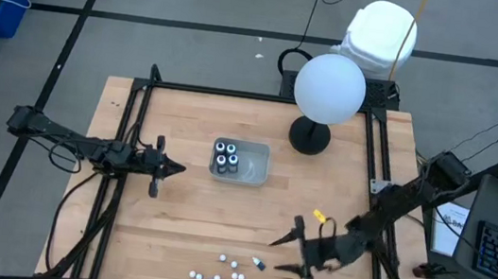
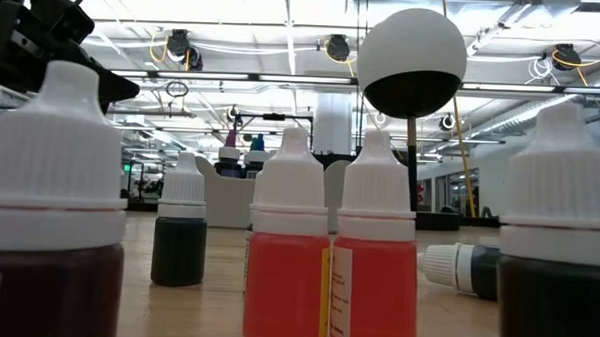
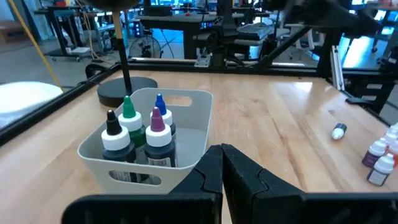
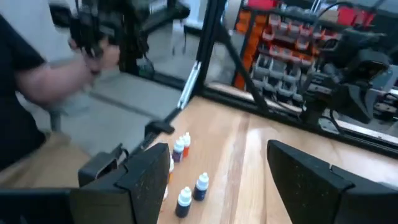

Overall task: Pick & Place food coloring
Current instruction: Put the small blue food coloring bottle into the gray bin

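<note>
The wooden bench fills the frame's middle. At its centre the grey tray holds four food coloring bottles. Left of it, the left pincer is pinched closed, empty. Lower right, the right pincer gapes wide, just right of the loose bottles along the bottom edge.

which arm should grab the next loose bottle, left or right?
Right, probably. The right hand hangs open just beside the loose bottles at the table's near edge. The left hand is shut and empty, next to the grey tray, which already holds four bottles; it is farther from the loose cluster.
</note>
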You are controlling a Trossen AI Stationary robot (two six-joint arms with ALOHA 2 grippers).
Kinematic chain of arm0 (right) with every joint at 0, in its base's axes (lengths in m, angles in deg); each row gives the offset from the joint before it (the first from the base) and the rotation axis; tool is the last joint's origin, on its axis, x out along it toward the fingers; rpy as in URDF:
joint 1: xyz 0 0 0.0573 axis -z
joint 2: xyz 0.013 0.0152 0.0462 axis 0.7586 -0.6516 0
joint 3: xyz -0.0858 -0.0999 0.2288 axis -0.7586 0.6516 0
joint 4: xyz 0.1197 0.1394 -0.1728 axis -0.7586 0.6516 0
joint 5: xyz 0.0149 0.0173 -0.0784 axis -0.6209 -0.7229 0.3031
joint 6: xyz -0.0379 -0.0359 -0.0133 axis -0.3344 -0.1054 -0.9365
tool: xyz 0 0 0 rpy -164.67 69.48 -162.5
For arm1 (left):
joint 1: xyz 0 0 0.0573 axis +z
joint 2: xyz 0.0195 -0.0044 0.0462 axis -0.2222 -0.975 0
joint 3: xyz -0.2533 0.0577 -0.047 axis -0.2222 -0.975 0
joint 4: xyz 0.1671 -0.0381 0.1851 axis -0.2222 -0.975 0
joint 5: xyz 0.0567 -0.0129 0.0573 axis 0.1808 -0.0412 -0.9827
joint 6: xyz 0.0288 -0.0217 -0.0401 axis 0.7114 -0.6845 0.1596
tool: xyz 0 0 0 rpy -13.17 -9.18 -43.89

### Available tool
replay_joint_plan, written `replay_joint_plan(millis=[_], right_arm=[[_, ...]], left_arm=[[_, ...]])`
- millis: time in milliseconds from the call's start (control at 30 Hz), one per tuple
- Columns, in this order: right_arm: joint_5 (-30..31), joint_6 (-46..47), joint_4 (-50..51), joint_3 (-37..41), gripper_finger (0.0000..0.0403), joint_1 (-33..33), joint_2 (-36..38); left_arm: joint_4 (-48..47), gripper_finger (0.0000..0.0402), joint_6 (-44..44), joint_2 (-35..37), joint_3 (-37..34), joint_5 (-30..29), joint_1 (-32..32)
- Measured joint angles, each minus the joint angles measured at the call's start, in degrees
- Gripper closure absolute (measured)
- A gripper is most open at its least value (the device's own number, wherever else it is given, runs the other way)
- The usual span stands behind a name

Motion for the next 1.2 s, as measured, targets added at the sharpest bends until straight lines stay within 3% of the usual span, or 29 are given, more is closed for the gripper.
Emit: replay_joint_plan(millis=[100,200,333,467,567,667,833,1200], right_arm=[[3.62,2.0,19.56,-11.73,0.0149,-2.27,-3.56],[7.6,10.7,41.64,-24.58,0.016,-4.71,-8.77],[10.1,20.97,56.89,-37.17,0.0184,-6.4,-16.57],[6.44,24.62,59.88,-40.98,0.0204,-6.56,-22.18],[-0.98,26.0,57.33,-40.18,0.0214,-6.31,-24.61],[-3.27,29.75,54.13,-39.1,0.0221,-6.03,-25.62],[-0.04,39.63,55.96,-38.99,0.0235,-4.2,-23.98],[0.13,49.87,63.91,-37.42,0.0249,0.16,-24.42]], left_arm=[[0.02,0.0392,-0.68,0.0,0.0,0.02,-0.01],[0.01,0.0392,0.35,0.0,0.0,-0.01,-0.01],[0.13,0.0392,1.04,0.0,0.0,-0.01,0.02],[0.62,0.0392,1.07,0.01,0.0,-0.01,0.0],[1.32,0.0392,0.78,0.0,0.0,-0.03,0.01],[2.11,0.0392,0.07,0.02,0.02,-0.03,0.02],[2.1,0.0392,0.26,0.0,0.02,-0.05,0.01],[1.89,0.0392,1.18,0.0,0.02,-0.07,0.01]])
